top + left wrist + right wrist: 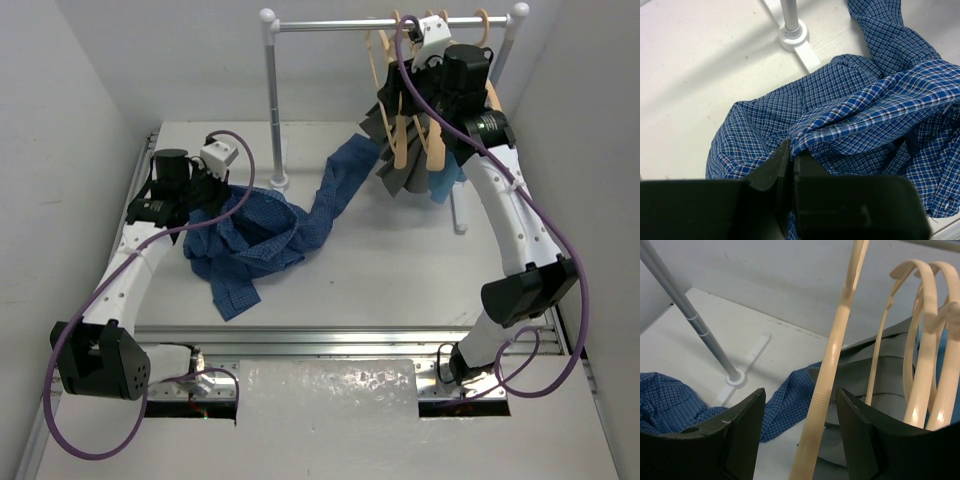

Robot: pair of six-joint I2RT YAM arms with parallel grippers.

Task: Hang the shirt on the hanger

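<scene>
1. Top view: the shirt [262, 232] lies crumpled on the left of the tabletop [400, 270], with one long part stretching up and right to the clothes on the rail [390, 24]. The left pincer [203, 186] sits at the heap's left edge. The right pincer [396, 98] is up among the hangers; its state cannot be told from here.
2. Left wrist: the left pincer [790, 150] is closed on a raised fold of the shirt [865, 115], the jaws pressed together. The pole's foot [792, 37] stands beyond the cloth.
3. Right wrist: the right pincer [800, 392] is open, jaws wide apart. The hanger [832, 365] runs slantwise between them, nearer the right finger, ungripped. Other hangers [920, 365] and a grey garment [865, 375] hang just behind.
</scene>
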